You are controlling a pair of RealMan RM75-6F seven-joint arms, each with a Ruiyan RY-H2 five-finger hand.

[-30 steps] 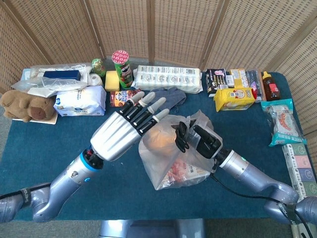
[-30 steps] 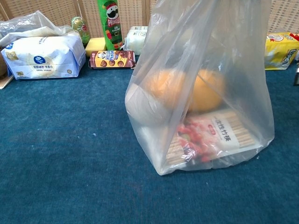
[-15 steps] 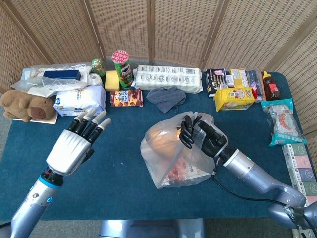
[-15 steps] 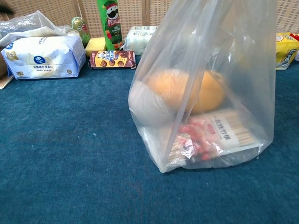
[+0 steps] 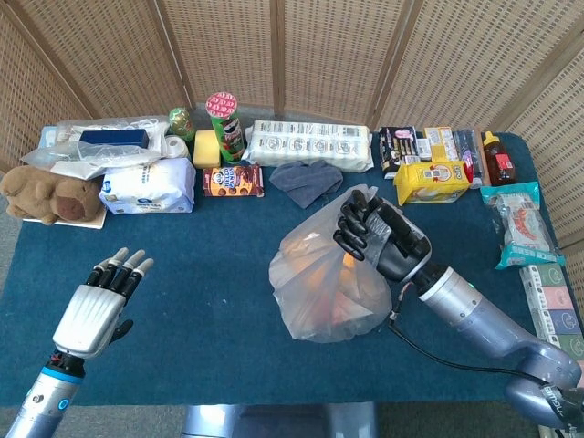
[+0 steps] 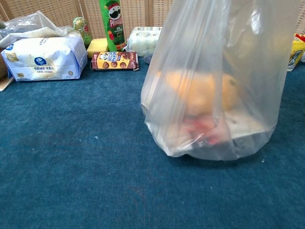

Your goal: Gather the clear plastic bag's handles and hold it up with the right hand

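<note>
clear plastic bag point(image 5: 328, 287) now higher

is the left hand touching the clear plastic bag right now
Apart. The head view shows the left hand open near the table's left edge, with bare blue cloth between it and the clear plastic bag.

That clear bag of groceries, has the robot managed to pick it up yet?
Nearly. The right hand grips the gathered top of the clear plastic bag, and the left hand is away and empty. In the chest view the bag's bottom looks barely clear of the table; raising it higher remains.
</note>
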